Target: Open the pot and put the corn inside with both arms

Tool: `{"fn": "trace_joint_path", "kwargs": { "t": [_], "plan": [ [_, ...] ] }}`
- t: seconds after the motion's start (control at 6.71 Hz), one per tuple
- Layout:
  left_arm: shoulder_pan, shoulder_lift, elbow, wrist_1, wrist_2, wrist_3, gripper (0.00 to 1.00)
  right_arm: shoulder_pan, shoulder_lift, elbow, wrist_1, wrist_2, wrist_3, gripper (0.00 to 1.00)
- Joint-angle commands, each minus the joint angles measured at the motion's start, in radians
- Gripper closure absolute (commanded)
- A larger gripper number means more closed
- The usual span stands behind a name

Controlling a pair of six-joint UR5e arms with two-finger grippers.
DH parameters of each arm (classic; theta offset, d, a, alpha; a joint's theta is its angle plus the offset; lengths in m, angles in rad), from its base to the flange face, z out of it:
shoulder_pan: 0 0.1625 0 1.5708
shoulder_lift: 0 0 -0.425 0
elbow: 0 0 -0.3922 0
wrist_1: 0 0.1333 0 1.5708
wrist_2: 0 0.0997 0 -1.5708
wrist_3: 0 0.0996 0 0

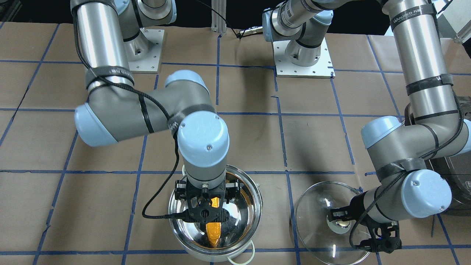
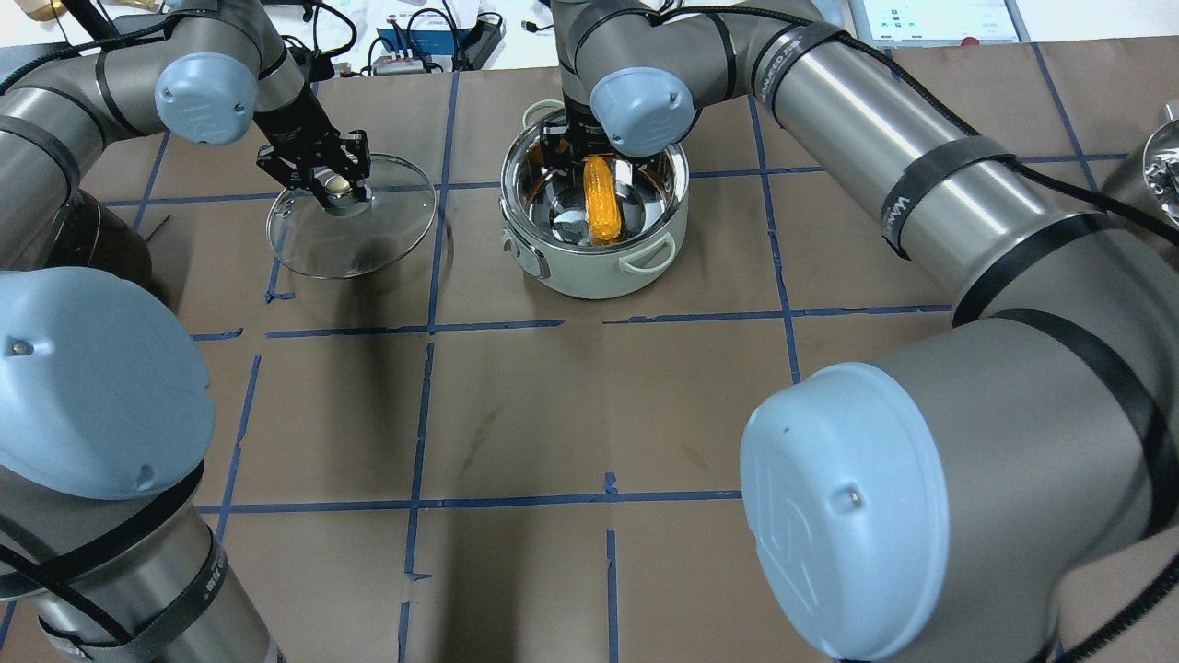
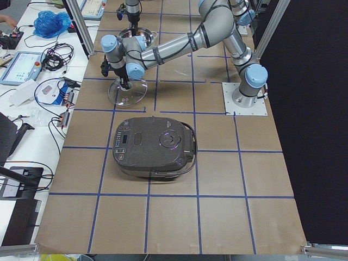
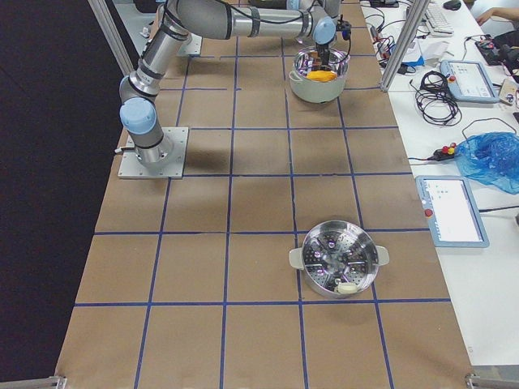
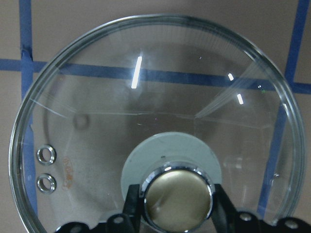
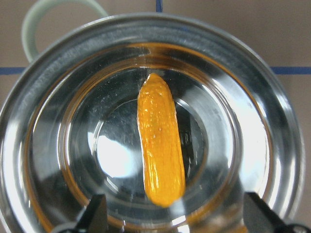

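Now, pot (image 2: 589, 276): lidless, shiny steel inside, pale outer wall and loop handles; at 12 o'clock on the bench (image 2: 516, 414) in the overhead view.
Corn (image 6: 160, 141): yellow-orange, bumpy, tapered cob lying flat on the pot's mirrored bottom, narrow tip toward 12 o'clock in the right wrist view; orange glints ring the wall.
Right tool (image 6: 177, 218): over the pot, fingers spread wide, gripping nothing.
Lid (image 2: 387, 230): clear glass, tilted, at the pot's 9 o'clock, apart from it.
Left tool (image 2: 333, 189): clamped on the lid's round knob (image 5: 177, 196).
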Motion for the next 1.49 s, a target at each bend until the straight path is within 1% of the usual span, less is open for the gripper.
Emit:
{"fn": "trace_joint_path", "kwargs": {
  "t": [0.0, 0.15, 0.3, 0.45, 0.6, 0.74, 0.89, 1.04, 1.19, 1.34],
  "plan": [
    [0.002, -0.001, -0.038, 0.044, 0.012, 0.006, 0.01, -0.048, -0.217, 0.041, 0.227, -0.013, -0.005, 0.03],
    [0.002, 0.0, -0.037, 0.042, 0.018, 0.003, 0.0, -0.125, -0.291, 0.071, 0.333, -0.01, -0.026, 0.07],
    [0.0, 0.032, -0.019, 0.02, 0.021, -0.011, 0.0, -0.202, -0.392, 0.14, 0.404, 0.002, -0.11, 0.11],
    [-0.001, 0.134, -0.009, -0.102, 0.044, -0.02, 0.0, -0.236, -0.481, 0.257, 0.398, -0.003, -0.123, 0.15],
    [-0.003, 0.254, -0.008, -0.235, 0.041, -0.041, 0.0, -0.243, -0.553, 0.363, 0.345, -0.007, -0.152, 0.2],
    [-0.016, 0.352, -0.012, -0.328, 0.039, -0.041, 0.0, -0.243, -0.58, 0.424, 0.269, -0.003, -0.155, 0.2],
    [-0.047, 0.408, -0.029, -0.356, 0.032, -0.044, 0.0, -0.237, -0.582, 0.412, 0.247, 0.003, -0.157, 0.09],
    [-0.111, 0.463, -0.032, -0.369, 0.036, -0.044, 0.0, -0.23, -0.582, 0.412, 0.187, 0.002, -0.157, 0.0],
    [-0.151, 0.457, -0.038, -0.37, 0.039, -0.038, 0.0, -0.23, -0.583, 0.412, 0.182, 0.002, -0.157, 0.0],
    [-0.153, 0.476, -0.044, -0.37, 0.038, -0.023, 0.0, -0.229, -0.583, 0.414, 0.182, 0.002, -0.157, 0.0]
  ]
}}
